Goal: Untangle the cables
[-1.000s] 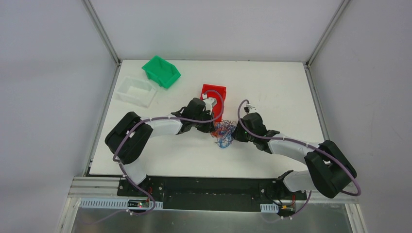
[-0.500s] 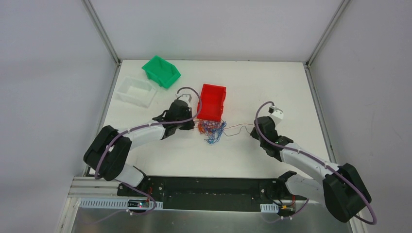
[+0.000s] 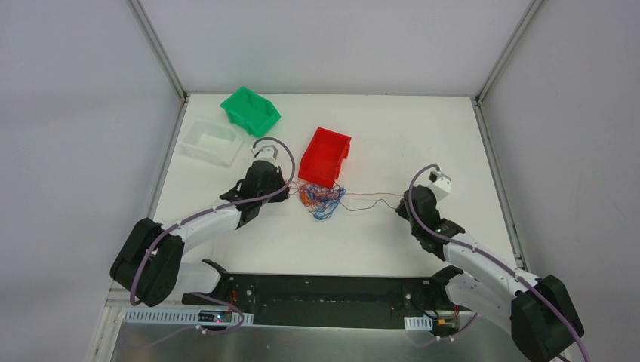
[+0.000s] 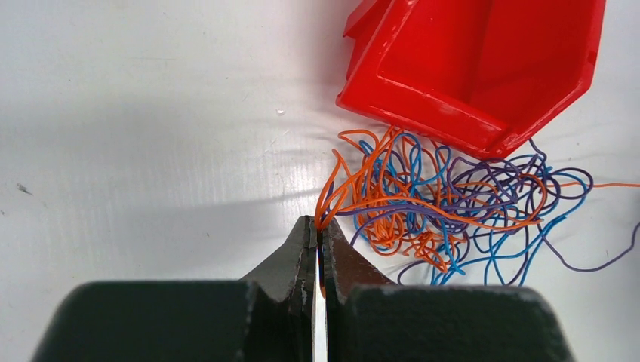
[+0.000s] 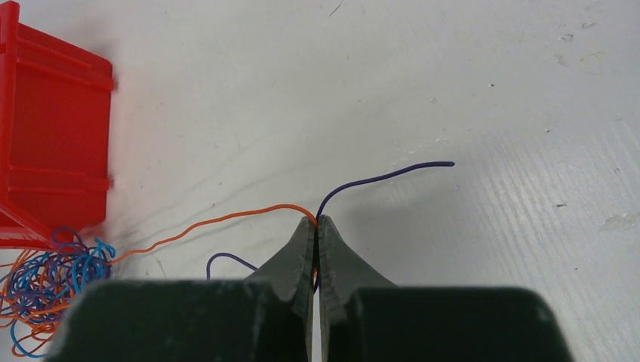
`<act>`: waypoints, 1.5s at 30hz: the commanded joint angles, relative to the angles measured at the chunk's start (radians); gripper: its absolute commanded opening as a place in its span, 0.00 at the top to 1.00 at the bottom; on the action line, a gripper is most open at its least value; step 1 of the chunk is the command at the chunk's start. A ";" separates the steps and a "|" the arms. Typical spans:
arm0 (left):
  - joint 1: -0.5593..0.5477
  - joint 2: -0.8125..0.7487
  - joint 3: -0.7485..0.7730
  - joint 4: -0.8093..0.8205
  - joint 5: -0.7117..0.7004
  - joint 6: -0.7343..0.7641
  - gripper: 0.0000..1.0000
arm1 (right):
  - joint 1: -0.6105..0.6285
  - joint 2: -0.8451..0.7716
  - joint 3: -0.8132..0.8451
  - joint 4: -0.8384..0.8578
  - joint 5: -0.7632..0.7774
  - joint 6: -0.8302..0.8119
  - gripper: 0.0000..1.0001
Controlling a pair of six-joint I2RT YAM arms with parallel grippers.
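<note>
The cables (image 3: pixel 321 200) form a small tangle of orange, blue and purple strands (image 4: pixel 445 204) on the white table, just in front of the red bin. My left gripper (image 4: pixel 318 223) is shut on orange strands at the tangle's left edge (image 3: pixel 290 190). My right gripper (image 5: pixel 316 220) is shut on an orange strand and a purple strand drawn out to the right of the tangle (image 3: pixel 402 204). The orange strand (image 5: pixel 211 221) runs from my right jaws back to the tangle (image 5: pixel 45 283). A purple end (image 5: pixel 392 175) sticks out past the jaws.
A red bin (image 3: pixel 325 155) lies right behind the tangle, close to the left gripper (image 4: pixel 483 68) and at the left edge of the right wrist view (image 5: pixel 45 128). A green bin (image 3: pixel 250 111) and a clear bin (image 3: pixel 212 141) stand at the back left.
Both grippers have shut on strands and pulled apart, the left arm to the left, the right arm to the right. The tangle has stretched out and the red bin has shifted left.
</note>
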 commanded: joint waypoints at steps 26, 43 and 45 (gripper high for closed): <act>-0.045 -0.011 0.010 0.100 0.115 0.105 1.00 | -0.006 0.276 0.260 0.103 -0.482 -0.201 0.35; -0.045 0.016 0.025 0.102 0.096 0.125 1.00 | 0.022 0.521 0.297 0.206 -0.573 -0.201 0.39; -0.046 0.017 0.025 0.103 0.093 0.126 1.00 | 0.039 0.549 0.318 0.204 -0.596 -0.212 0.40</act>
